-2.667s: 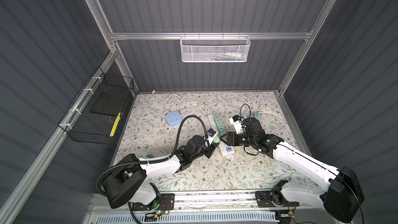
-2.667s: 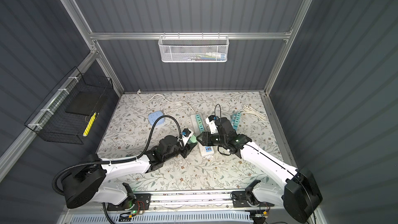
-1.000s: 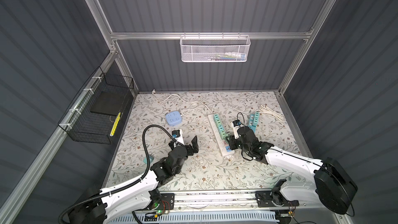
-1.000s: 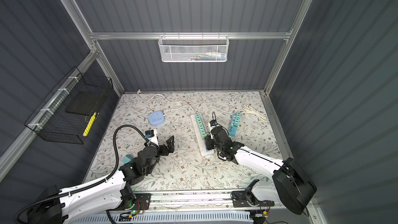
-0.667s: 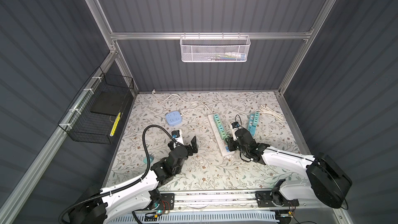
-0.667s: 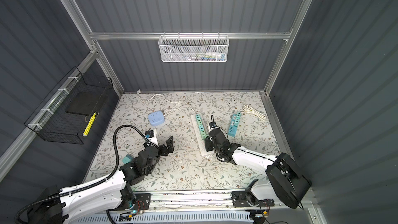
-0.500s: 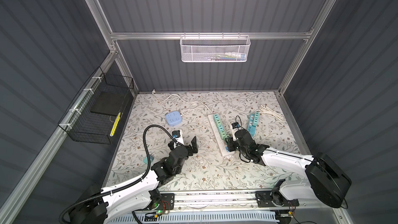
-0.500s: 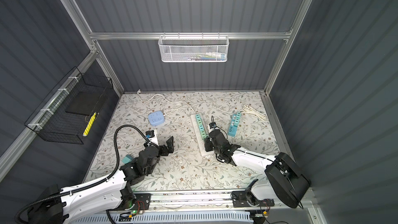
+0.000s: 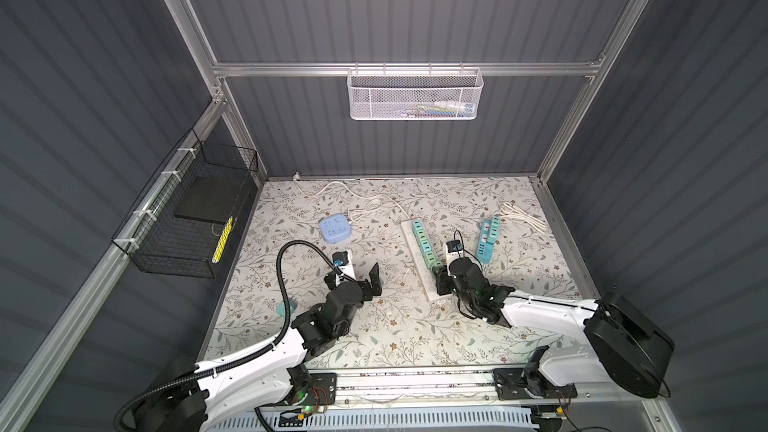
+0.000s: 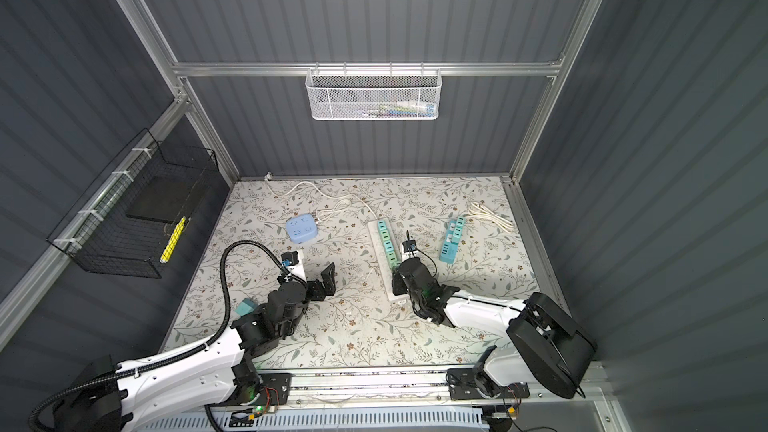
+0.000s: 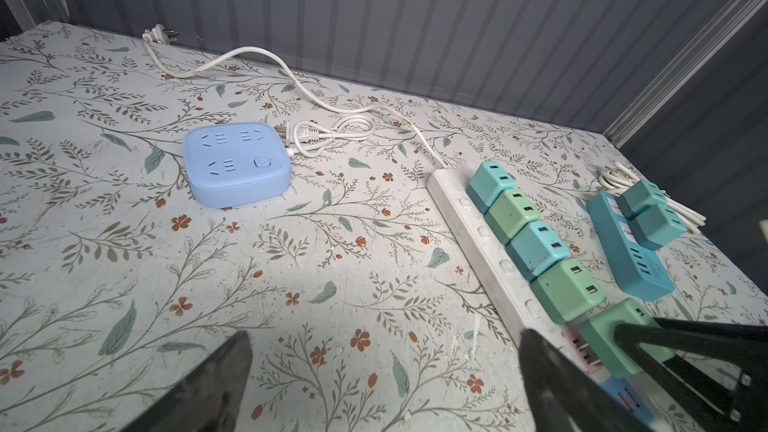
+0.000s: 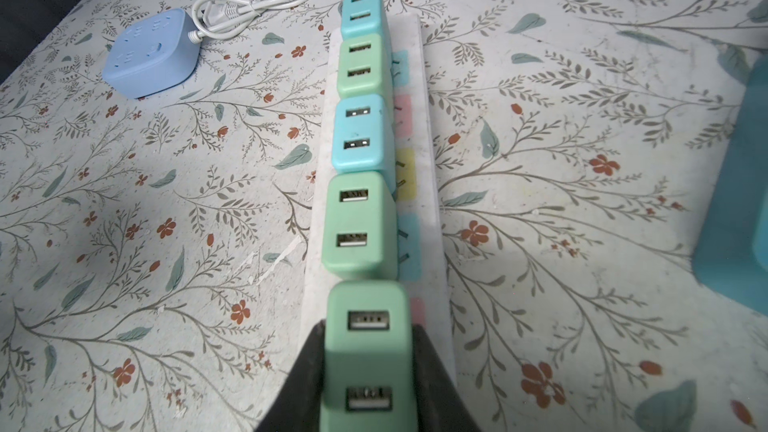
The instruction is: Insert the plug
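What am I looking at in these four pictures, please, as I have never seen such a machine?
These are two robot arms on a flowery table, each ending in a two-finger gripper. Both top views look down from separate overhead cameras; the other two come from cameras on the arms' wrists. On it lie a white power strip with four adapters plugged in a row, a blue socket block and a teal strip. The right gripper is shut on a green plug next in that row; whether it is fully in, I cannot tell. The left gripper is open and empty.
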Action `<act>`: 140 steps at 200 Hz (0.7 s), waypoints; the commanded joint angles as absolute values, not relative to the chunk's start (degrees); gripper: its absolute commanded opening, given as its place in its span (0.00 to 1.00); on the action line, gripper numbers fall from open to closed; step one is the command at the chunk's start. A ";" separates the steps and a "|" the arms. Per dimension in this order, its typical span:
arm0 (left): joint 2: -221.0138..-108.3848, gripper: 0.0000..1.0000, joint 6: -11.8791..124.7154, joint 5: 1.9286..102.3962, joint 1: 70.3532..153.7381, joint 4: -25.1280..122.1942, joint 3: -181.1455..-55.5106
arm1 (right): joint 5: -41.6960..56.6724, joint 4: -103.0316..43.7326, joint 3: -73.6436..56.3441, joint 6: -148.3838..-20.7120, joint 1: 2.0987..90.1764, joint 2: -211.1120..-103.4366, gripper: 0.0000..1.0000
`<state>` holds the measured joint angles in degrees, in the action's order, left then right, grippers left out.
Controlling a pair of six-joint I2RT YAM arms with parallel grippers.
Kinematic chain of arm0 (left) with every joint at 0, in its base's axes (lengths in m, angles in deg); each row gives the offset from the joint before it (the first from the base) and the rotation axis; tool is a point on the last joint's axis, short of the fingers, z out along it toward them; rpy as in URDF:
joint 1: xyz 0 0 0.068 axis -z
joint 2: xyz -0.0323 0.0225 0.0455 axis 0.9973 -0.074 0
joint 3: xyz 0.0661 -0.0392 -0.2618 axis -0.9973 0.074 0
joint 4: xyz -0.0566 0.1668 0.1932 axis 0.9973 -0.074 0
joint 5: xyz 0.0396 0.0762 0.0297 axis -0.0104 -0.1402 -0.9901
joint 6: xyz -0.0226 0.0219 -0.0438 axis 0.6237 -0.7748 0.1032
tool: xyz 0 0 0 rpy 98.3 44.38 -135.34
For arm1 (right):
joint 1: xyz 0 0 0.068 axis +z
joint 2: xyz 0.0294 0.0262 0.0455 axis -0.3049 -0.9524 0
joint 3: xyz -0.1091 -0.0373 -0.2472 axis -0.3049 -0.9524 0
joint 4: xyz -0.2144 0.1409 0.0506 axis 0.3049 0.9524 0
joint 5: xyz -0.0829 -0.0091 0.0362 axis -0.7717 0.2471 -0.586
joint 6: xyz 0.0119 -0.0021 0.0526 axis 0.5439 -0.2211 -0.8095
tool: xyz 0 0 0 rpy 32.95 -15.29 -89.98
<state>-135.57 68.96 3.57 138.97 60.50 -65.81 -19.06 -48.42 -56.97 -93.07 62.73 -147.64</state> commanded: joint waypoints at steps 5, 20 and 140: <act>-135.46 1.00 67.46 3.41 138.90 60.00 -67.51 | -22.19 -48.75 -58.26 -93.19 62.76 -149.55 0.14; -135.47 1.00 67.41 3.42 138.92 59.70 -67.77 | -22.25 -48.18 -57.65 -93.04 62.85 -149.96 0.14; -134.48 1.00 67.76 3.22 138.92 58.50 -67.53 | -27.83 -46.05 -56.56 -93.69 63.72 -149.76 0.14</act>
